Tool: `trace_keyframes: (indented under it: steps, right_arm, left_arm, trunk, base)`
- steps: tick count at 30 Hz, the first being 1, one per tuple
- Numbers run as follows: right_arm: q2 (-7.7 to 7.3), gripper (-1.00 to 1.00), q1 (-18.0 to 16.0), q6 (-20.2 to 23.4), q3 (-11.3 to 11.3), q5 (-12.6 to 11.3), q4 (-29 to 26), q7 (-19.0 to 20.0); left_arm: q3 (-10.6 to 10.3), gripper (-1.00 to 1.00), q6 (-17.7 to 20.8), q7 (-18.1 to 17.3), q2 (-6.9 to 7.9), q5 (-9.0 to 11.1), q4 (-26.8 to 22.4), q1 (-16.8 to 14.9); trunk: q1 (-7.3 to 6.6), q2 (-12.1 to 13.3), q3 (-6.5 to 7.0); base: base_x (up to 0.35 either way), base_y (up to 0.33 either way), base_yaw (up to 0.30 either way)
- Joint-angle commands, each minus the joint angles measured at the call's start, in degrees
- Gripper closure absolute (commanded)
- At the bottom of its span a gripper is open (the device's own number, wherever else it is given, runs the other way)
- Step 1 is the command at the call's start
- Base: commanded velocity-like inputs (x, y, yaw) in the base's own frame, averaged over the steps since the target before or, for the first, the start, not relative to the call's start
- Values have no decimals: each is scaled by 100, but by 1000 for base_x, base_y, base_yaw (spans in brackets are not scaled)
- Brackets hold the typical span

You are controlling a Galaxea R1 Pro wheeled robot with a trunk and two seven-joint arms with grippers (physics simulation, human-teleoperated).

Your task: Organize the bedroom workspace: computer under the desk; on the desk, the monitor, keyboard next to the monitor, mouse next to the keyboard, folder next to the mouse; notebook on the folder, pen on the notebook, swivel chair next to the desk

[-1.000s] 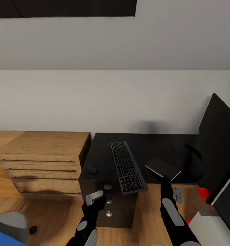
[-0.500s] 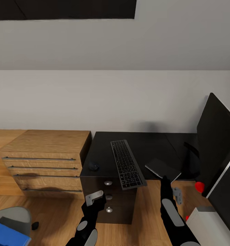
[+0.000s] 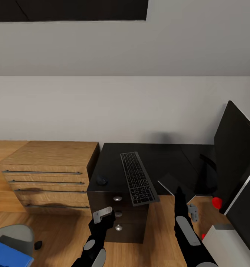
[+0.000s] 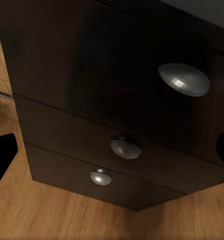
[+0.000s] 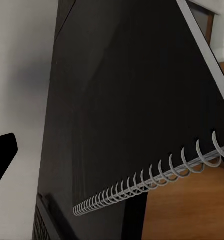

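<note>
Light wooden counter (image 3: 47, 155) with long bar handles, white wall (image 3: 114, 107)

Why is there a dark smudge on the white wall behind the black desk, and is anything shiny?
Head view: the smudge is a soft shadow on the white wall above the black desk. Left wrist view: the round silver knobs catch bright glints. Right wrist view: the silver spiral rings stand out light against the black notebook cover.

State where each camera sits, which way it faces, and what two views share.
Head view: above, looking down at the desk, keyboard, both arms.
Left wrist view: low, facing the desk's drawer knobs; dark jaw tips at the edges.
Right wrist view: close over the spiral notebook; one jaw tip at the edge.
Shared: head and left wrist views both show the knobs.
</note>
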Motion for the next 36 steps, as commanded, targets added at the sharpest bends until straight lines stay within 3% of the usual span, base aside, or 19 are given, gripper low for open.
trace_keyframes:
  steps: [1,11,36]
  right_arm:
    - [3,-100,-3,-11,-4,-30,-7,-10]
    - [3,-100,-3,-6,-2,-30,-1,-10]
    - [3,-100,-5,-1,5,-35,136,-10]
  left_arm:
    - [-15,-100,-2,34,3,39,-7,-4]
    - [-15,-100,-4,29,2,39,-7,-4]
    - [-15,-100,-11,28,5,39,-7,-6]
  trunk:
    - [0,-3,-6]
    - [0,-3,-6]
    - [0,-3,-6]
  base:
    - [0,0,0]
    - [-122,0,0]
    - [-325,0,0]
